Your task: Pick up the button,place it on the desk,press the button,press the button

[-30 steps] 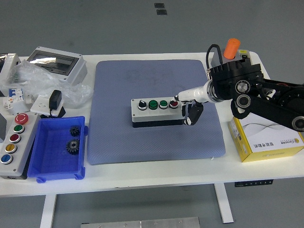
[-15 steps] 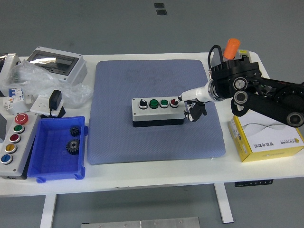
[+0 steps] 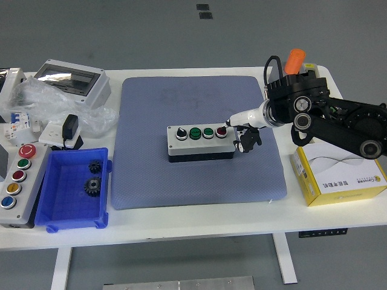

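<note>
The button box (image 3: 200, 143) is set at the middle of the blue mat (image 3: 199, 140) on the worktop (image 3: 181, 226), four controls in a row on top. The red button (image 3: 221, 130) at its 3 o'clock end is met by one extended white finger (image 3: 237, 118) of the right robot hand (image 3: 247, 130); the other fingers are curled, nothing pinched. A straight downward press is advised, so the box is not pushed toward 9 o'clock.
</note>
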Controlling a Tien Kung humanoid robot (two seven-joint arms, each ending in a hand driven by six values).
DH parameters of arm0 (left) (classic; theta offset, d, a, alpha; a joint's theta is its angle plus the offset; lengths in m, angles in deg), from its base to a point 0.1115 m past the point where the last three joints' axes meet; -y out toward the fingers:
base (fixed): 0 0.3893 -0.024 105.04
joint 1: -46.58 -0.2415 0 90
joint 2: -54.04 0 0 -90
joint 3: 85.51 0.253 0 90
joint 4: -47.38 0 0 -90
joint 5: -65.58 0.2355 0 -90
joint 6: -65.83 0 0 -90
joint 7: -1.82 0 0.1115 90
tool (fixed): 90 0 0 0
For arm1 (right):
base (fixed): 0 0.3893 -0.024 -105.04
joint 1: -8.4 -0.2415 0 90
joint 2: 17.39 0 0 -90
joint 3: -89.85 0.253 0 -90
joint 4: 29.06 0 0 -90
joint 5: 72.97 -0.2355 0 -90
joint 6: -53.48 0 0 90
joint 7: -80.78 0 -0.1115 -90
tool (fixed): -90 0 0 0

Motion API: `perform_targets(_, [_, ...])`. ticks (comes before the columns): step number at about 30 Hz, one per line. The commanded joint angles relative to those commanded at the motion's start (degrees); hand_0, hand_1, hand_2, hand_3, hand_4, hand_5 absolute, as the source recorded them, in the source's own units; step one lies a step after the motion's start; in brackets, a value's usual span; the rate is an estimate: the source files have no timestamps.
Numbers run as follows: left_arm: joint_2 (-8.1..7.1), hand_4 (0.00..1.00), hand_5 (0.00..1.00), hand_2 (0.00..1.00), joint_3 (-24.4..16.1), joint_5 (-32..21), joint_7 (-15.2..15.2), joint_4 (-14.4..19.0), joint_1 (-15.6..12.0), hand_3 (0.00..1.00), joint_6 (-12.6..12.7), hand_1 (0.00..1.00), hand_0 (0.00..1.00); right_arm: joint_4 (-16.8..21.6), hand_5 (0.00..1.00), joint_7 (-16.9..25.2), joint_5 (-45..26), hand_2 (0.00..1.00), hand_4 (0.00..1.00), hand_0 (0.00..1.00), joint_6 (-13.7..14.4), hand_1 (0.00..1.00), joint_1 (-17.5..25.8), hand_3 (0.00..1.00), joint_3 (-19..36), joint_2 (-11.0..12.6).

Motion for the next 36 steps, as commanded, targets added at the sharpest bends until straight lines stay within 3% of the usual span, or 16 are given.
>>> perform_targets(8, [0.06,0.459,0.002,0.498,0.2,-0.3,-0.4,0.0,-0.1,0.577,0.2,0.564,0.624,0.6,0.002,0.0,0.1,0.340,0.199,0.361,0.9,0.432,0.5,0.998,-0.7,0.1])
perform_targets(15, [-0.05,0.460,0.002,0.497,0.1,-0.5,-0.6,0.0,-0.2,0.577,0.3,0.565,0.623,4.0,0.002,0.0,1.1,0.338,0.200,0.360,1.2,0.430,2.2,0.998,8.5,3.7])
perform_targets(19, [0.01,0.460,0.002,0.497,0.1,-0.4,-0.5,0.0,-0.2,0.577,0.3,0.565,0.623,5.9,0.002,0.0,3.7,0.338,0.200,0.360,0.9,0.430,6.1,0.998,15.6,5.5])
perform_targets(20, [0.09,0.461,0.002,0.496,0.1,-0.4,-0.5,0.0,-0.2,0.576,0.3,0.563,0.623,6.6,0.002,0.0,5.0,0.347,0.263,0.341,1.7,0.431,7.4,0.998,17.8,5.6])
perform_targets(21, [0.16,0.461,0.002,0.496,0.1,-0.4,-0.5,0.0,-0.2,0.576,0.3,0.563,0.623,7.2,0.002,0.0,6.3,0.347,0.263,0.341,2.5,0.431,8.6,0.998,19.9,5.6])
perform_targets(25, [0.61,0.461,0.002,0.496,0.4,-0.5,-0.2,0.0,-0.5,0.576,0.3,0.563,0.623,10.3,0.002,1.3,13.3,0.347,0.263,0.341,7.9,0.431,14.9,0.998,28.9,4.4])
perform_targets(26, [0.71,0.458,0.002,0.495,0.6,-0.6,-0.1,0.0,-0.5,0.574,0.4,0.563,0.623,10.9,0.112,2.6,15.3,0.496,0.545,0.288,9.7,0.435,16.6,0.998,31.0,3.8])
perform_targets(31, [0.70,0.458,0.002,0.495,1.5,-1.3,0.2,0.0,-0.4,0.574,0.6,0.563,0.623,11.7,0.112,11.0,23.7,0.496,0.545,0.288,20.1,0.435,25.7,0.998,41.5,1.8])
perform_targets(32, [0.55,0.457,0.002,0.497,1.6,-1.3,0.3,0.0,-0.3,0.574,0.6,0.564,0.623,11.6,0.324,13.3,24.6,0.661,0.670,0.483,22.5,0.600,27.8,0.987,43.9,1.6])
perform_targets(36, [-0.03,0.457,0.002,0.497,1.6,-0.7,0.8,0.1,0.2,0.574,0.8,0.564,0.623,11.1,0.324,22.2,22.4,0.661,0.670,0.483,31.5,0.600,35.3,0.987,52.8,1.8])
